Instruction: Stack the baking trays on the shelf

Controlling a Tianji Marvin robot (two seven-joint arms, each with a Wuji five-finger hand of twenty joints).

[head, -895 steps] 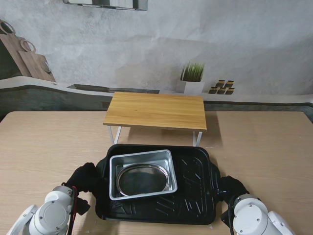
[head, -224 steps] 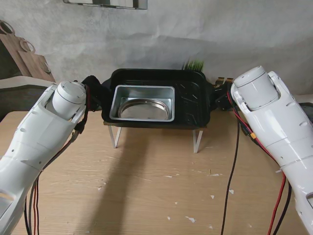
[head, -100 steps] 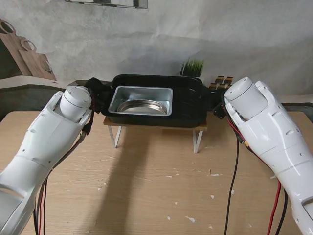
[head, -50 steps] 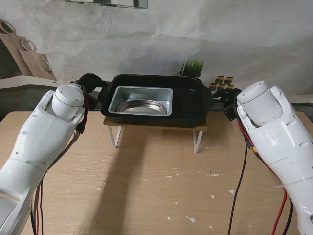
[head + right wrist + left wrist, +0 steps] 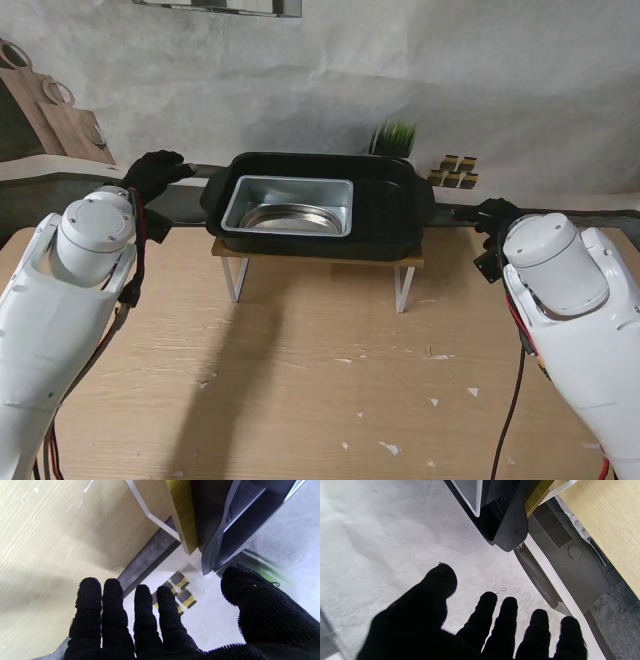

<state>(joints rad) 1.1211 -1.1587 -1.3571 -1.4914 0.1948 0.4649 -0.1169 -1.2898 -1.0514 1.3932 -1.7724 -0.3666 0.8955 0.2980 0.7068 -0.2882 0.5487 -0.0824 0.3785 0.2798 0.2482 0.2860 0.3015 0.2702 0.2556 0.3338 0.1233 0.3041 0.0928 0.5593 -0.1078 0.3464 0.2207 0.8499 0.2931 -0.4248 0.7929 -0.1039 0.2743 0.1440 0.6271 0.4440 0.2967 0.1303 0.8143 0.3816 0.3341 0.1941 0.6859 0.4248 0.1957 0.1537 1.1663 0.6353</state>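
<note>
Each robot hand (image 5: 155, 172) (image 5: 493, 214) spread (empty)

Left hand (image 5: 153, 170), right hand (image 5: 495, 214) raised, fingers spread

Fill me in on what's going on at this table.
A two-armed robot is putting baking trays on a small wooden shelf. The black tray now sits on the shelf with the silver tray nested inside it. Both gloved hands are open and apart from the trays: the left hand off to the left of the shelf, the right hand off to the right.
</note>
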